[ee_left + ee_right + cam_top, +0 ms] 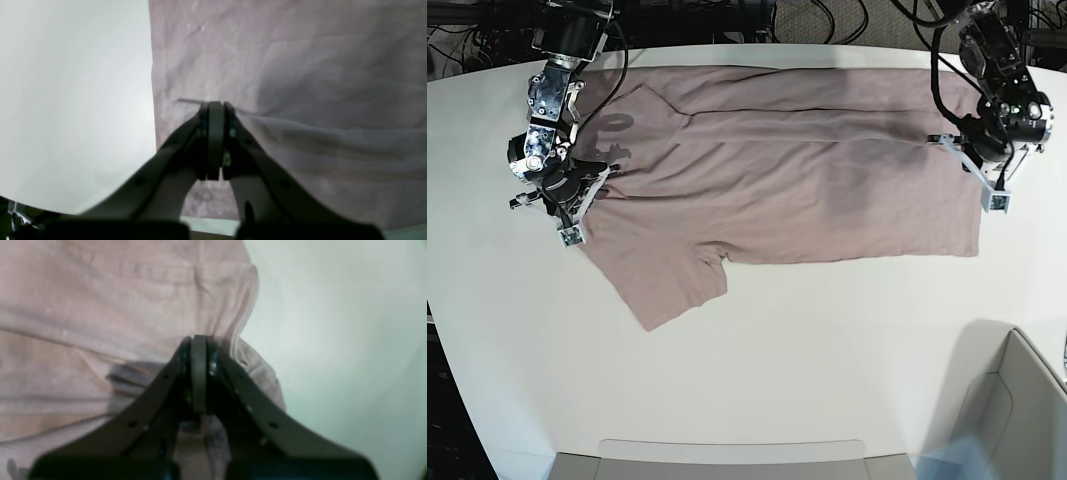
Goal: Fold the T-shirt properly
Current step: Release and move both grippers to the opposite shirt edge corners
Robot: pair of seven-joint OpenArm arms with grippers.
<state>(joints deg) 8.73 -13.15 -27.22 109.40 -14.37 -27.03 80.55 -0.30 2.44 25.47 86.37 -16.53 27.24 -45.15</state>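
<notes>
The dusty mauve-pink T-shirt (807, 190) lies spread across the white table, its far part folded over along a long crease, one short sleeve (672, 290) pointing toward the near side. In the base view my right gripper (587, 190) sits at the shirt's left edge and my left gripper (947, 145) at its right end, where the crease ends. The left wrist view has the left gripper (216, 104) shut, empty above a fold edge of the T-shirt (283, 66). My right gripper (199, 337) is shut too, empty above the T-shirt (100, 306) cloth.
The white table (827, 350) extends toward the near side. A grey tray (727, 455) sits at the near edge and a grey container (1017, 400) at the near right corner. Black cables (827, 20) run behind the far edge.
</notes>
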